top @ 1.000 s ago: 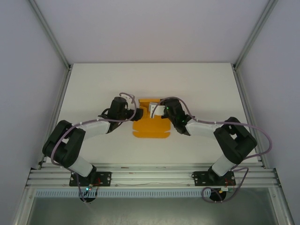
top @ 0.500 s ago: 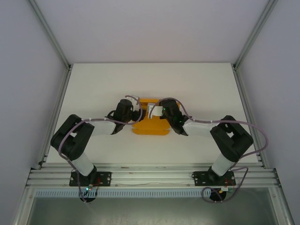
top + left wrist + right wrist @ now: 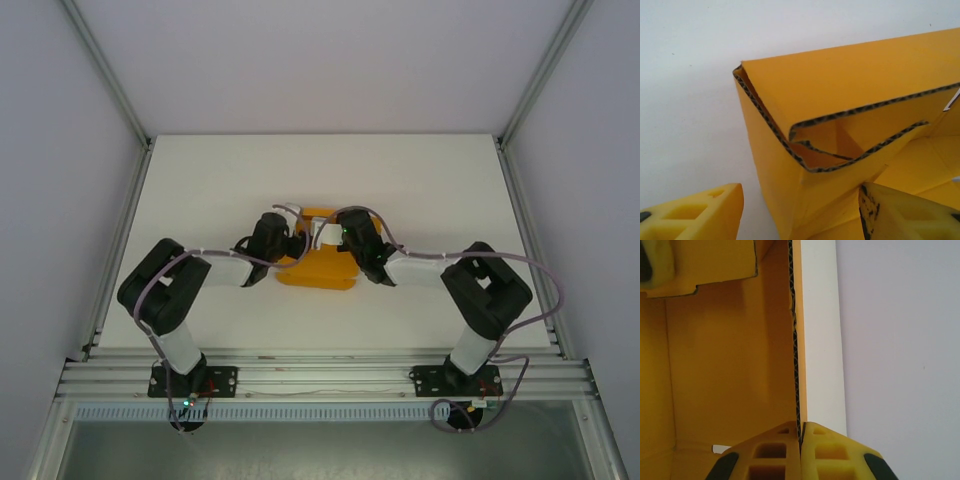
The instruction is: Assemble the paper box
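Right wrist view: one wall of the bright orange corrugated-card paper box (image 3: pixel 730 365) is pinched in the right gripper (image 3: pixel 800 437), probably to steady it. Its folded corner is straddled, unclamped, between the spread fingers of the left gripper (image 3: pixel 800 202).

The paper box (image 3: pixel 840 85) is orange corrugated card, matt, with dark fluting exposed at cut edges. The right gripper (image 3: pixel 800 430) has fingers (image 3: pixel 832 452) of matt yellow moulded plastic with black inserts. The table (image 3: pixel 200 190) is white, smooth, matt. The frame rails (image 3: pixel 320 375) are ribbed bare metal.

Your paper box (image 3: pixel 318 270) sits near the middle of the table (image 3: pixel 200 180), well apart from every edge. Your left gripper (image 3: pixel 801 200) straddles its left wall, and your right gripper (image 3: pixel 800 432) pinches another wall, apparently the far one.
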Controlling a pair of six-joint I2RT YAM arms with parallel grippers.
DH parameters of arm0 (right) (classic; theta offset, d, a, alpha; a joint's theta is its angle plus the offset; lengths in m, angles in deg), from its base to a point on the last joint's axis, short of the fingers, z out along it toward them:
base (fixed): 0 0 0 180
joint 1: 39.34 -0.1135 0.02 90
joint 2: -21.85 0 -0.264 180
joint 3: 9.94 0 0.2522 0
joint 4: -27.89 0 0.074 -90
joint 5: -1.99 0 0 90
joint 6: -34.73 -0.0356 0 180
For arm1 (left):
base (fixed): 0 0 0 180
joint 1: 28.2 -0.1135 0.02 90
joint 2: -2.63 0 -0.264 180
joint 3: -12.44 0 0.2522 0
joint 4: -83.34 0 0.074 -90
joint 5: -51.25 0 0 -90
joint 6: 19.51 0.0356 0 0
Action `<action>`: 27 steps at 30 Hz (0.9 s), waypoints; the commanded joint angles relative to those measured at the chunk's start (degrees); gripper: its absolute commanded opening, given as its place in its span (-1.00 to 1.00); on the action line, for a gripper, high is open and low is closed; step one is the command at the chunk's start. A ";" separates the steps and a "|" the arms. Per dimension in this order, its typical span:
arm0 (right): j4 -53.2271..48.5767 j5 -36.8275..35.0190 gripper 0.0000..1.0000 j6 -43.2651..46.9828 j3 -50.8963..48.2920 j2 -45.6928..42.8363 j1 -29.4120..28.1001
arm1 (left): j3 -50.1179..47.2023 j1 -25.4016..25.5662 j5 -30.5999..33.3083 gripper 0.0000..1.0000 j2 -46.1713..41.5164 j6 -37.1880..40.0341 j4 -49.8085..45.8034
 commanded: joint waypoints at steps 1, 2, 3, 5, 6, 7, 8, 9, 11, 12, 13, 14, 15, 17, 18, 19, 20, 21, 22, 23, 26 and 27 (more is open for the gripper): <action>-8.18 2.98 -1.00 -2.22 -1.22 1.91 -1.55 | 2.43 0.40 2.93 0.04 0.96 0.68 2.31; -8.04 2.72 -1.00 -2.23 -1.29 1.74 -1.55 | 2.66 0.39 3.51 -0.05 1.16 0.51 2.37; -7.83 2.41 -1.00 -2.23 -1.43 1.50 -1.56 | 2.93 0.39 4.41 -0.13 1.33 0.10 2.10; -7.75 2.27 -1.00 -2.47 -1.80 0.84 -1.74 | 3.92 0.47 7.73 -0.24 1.85 -0.99 0.78; -8.03 2.49 -1.00 -2.63 -1.92 0.48 -1.64 | 4.38 0.47 9.22 -0.27 2.24 -1.22 0.21; -8.28 2.73 -1.00 -2.99 -1.77 0.11 -1.64 | 4.85 0.47 11.16 -0.31 2.90 -1.62 -0.17; -8.33 2.86 -1.00 -3.39 -1.83 -0.23 -1.64 | 5.50 0.64 12.43 -0.35 3.55 -1.88 -0.69; -8.27 3.04 -1.00 -3.95 -1.94 -0.56 -1.75 | 6.24 0.64 13.53 -0.37 4.20 -2.38 -1.49; -8.48 3.64 -1.00 -5.15 -2.15 -1.18 -1.86 | 7.44 1.06 15.51 -0.45 5.25 -3.15 -2.98; -8.59 3.84 -1.00 -5.55 -2.24 -1.39 -1.91 | 7.70 1.32 16.51 -0.49 5.55 -3.44 -3.25; -8.95 3.97 -1.00 -5.84 -2.25 -1.54 -1.94 | 7.82 1.52 17.23 -0.50 5.74 -3.67 -3.27; -9.14 4.03 -1.00 -5.96 -2.14 -1.60 -1.91 | 7.83 1.63 17.03 -0.51 5.83 -3.50 -2.96; -8.99 3.93 -1.00 -5.99 -2.15 -1.61 -1.98 | 7.69 1.70 16.81 -0.50 5.99 -3.41 -2.37; -8.45 3.47 -1.00 -5.84 -2.26 -1.74 -1.96 | 7.07 1.79 14.28 -0.48 5.67 -2.27 -1.02; -8.43 3.39 -1.00 -5.87 -2.26 -1.95 -1.91 | 6.57 1.79 14.52 -0.48 5.32 -2.65 -0.14; -8.54 3.37 -1.00 -5.85 -2.16 -2.20 -1.97 | 6.21 1.79 15.51 -0.54 4.97 -3.23 0.21; -8.88 3.54 -1.00 -5.81 -2.09 -2.38 -1.91 | 6.40 1.83 16.88 -0.62 4.86 -3.32 -0.01; -9.25 3.59 -1.00 -5.96 -1.94 -2.58 -1.90 | 6.82 1.79 18.30 -0.71 4.94 -3.41 -0.62; -9.41 3.76 -1.00 -6.01 -1.90 -2.71 -1.98 | 7.50 1.79 20.37 -0.78 5.33 -4.07 -1.37; -9.38 3.94 -1.00 -6.19 -1.89 -2.82 -1.98 | 8.14 1.79 22.54 -0.80 5.87 -5.24 -2.02; -9.22 4.18 -1.00 -7.63 -2.17 -3.10 -1.98 | 10.25 2.15 26.86 -0.98 7.85 -5.92 -4.89; -9.47 4.06 -1.00 -7.93 -2.15 -3.10 -1.93 | 10.72 2.33 28.37 -1.00 8.33 -6.87 -5.75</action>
